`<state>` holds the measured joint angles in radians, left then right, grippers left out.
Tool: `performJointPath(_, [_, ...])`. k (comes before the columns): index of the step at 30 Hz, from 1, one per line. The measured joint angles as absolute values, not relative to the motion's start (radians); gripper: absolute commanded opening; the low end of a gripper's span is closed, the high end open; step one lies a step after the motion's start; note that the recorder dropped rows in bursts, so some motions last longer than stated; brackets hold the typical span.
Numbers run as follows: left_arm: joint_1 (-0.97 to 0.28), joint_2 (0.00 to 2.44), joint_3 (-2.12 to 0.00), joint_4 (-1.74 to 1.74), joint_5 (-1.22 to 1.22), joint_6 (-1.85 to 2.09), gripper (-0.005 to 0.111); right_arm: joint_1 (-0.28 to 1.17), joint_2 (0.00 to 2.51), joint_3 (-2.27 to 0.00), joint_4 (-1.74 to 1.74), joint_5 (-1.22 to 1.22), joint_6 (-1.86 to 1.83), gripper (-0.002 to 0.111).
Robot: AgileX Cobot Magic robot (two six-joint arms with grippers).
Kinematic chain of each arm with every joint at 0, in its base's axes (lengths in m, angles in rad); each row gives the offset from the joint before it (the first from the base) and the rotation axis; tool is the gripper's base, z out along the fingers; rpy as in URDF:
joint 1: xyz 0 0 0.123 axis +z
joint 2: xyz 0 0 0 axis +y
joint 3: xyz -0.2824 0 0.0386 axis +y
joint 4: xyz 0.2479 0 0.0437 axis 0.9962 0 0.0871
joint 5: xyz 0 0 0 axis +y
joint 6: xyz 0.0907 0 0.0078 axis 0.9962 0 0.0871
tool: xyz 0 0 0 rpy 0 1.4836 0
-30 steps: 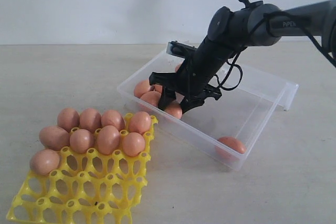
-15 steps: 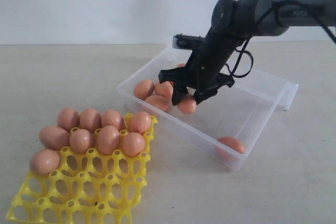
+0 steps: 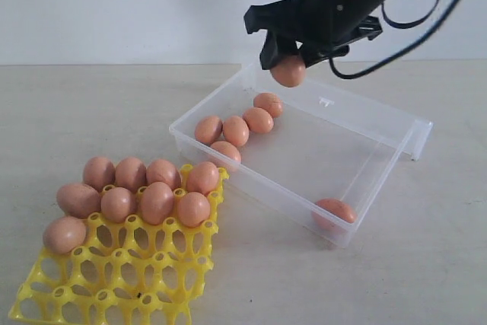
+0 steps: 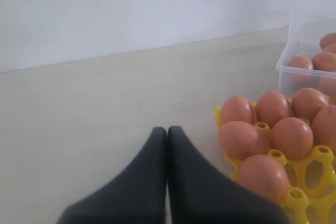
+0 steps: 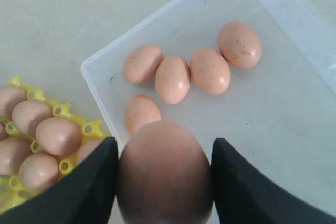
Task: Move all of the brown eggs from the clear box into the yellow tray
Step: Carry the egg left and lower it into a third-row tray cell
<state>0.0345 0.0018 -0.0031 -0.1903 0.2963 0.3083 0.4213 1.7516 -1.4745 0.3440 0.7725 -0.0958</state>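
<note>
Shells of the brown eggs (image 3: pixel 156 202) are smooth and matt, a few finely dark-specked. The clear box (image 3: pixel 262 188) is transparent glossy plastic, the yellow tray (image 3: pixel 97 222) shiny moulded plastic. Fingers (image 5: pixel 86 184) of the right gripper (image 3: pixel 288 60) look like dark matt plastic; the table (image 3: pixel 76 112) is pale, matt, smooth.
</note>
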Motion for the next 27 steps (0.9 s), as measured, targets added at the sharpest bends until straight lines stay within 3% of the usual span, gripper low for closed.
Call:
performJointPath(6, [0.034, 0.002, -0.003, -0.19, 0.296, 0.308, -0.004, 0.503, 1.46, -1.039, 0.33, 0.368, -0.103, 0.0])
performJointPath(12, [0.034, 0.002, -0.003, -0.19, 0.296, 0.308, -0.004, 0.637, 1.314, -0.752, 0.364, -0.029, -0.096, 0.0])
performJointPath(22, [0.034, 0.002, -0.003, -0.19, 0.296, 0.308, -0.004, 0.842, 1.303, -0.713, 0.344, -0.492, 0.076, 0.0])
performJointPath(27, [0.034, 0.002, -0.003, -0.19, 0.295, 0.308, -0.004, 0.886, 1.449, -0.772, 0.009, -0.709, 0.352, 0.0])
